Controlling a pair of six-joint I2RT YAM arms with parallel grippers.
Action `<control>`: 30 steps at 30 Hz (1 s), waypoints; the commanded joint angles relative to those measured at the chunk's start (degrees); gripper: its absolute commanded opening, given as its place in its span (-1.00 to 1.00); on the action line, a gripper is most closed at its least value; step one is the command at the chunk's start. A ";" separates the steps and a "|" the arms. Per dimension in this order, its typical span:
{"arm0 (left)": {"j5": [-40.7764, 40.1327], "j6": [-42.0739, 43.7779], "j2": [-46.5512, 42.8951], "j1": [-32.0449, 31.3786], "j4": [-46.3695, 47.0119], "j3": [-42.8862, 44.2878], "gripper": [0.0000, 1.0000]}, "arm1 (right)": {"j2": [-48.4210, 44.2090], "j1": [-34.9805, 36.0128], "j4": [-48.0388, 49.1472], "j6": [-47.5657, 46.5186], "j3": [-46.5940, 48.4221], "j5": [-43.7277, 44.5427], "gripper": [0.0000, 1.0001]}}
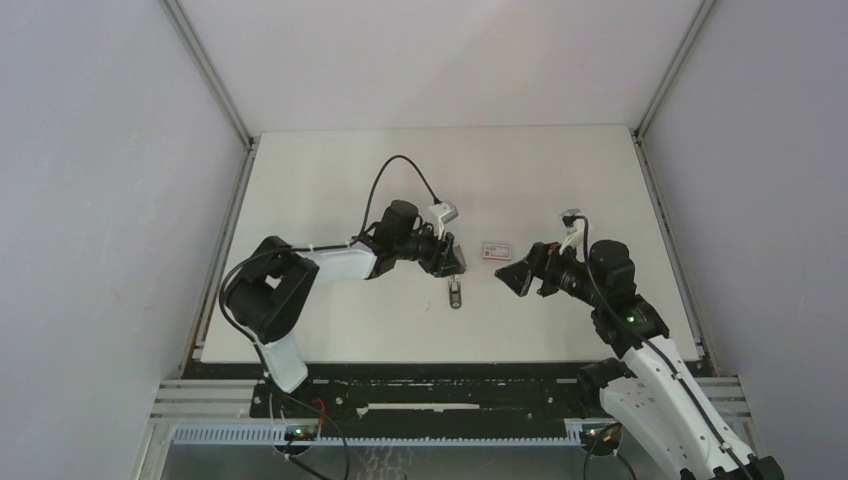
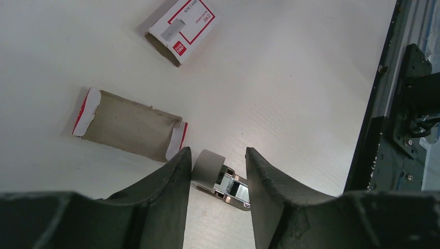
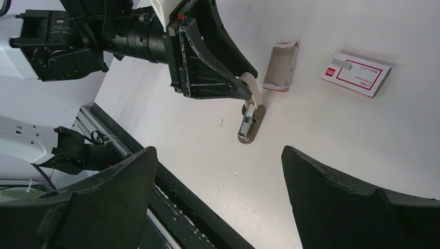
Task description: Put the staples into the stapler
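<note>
From above, the stapler (image 1: 455, 293) is a small dark sliver at 6 o'clock of the left gripper (image 1: 452, 268), and its colour and parts are too small to tell. The tray (image 2: 129, 124), plain in the left wrist view, is mostly hidden by that gripper from above. The print on the box (image 1: 497, 250) is unreadable there.

In the left wrist view the fingers (image 2: 171, 197) stand on either side of the stapler. They only flank it and do not pinch it; whether staples lie in its channel cannot be told. The bottom edge cuts those fingers off.

In its own wrist view the right gripper (image 3: 218, 150) runs out of frame at 6 o'clock. From above, the right arm (image 1: 660, 390) is cut off at 5 o'clock.
</note>
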 commanded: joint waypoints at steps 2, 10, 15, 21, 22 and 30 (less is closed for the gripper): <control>1.51 1.10 0.38 -0.27 1.07 2.91 -0.07 | -0.04 -0.34 1.93 0.19 0.09 -0.93 0.77; 0.38 1.42 0.19 -0.27 0.61 2.37 -0.43 | -0.13 -0.34 1.88 0.39 0.11 -0.91 0.76; -4.07 0.86 -2.94 -0.27 2.04 -1.00 -0.68 | -0.28 -0.34 2.06 0.50 0.07 -0.90 0.76; -16.85 -4.03 -13.11 -0.27 9.43 -10.51 -1.00 | 0.01 -0.34 2.60 0.57 0.09 -0.87 0.75; -20.50 -5.62 -15.50 -0.27 11.10 -12.73 -1.00 | 0.04 -0.35 2.58 0.65 0.09 -0.72 0.75; -49.67 -17.21 -30.22 -0.27 21.34 -29.65 -0.99 | 1.61 -0.34 6.02 1.71 -1.60 0.93 0.73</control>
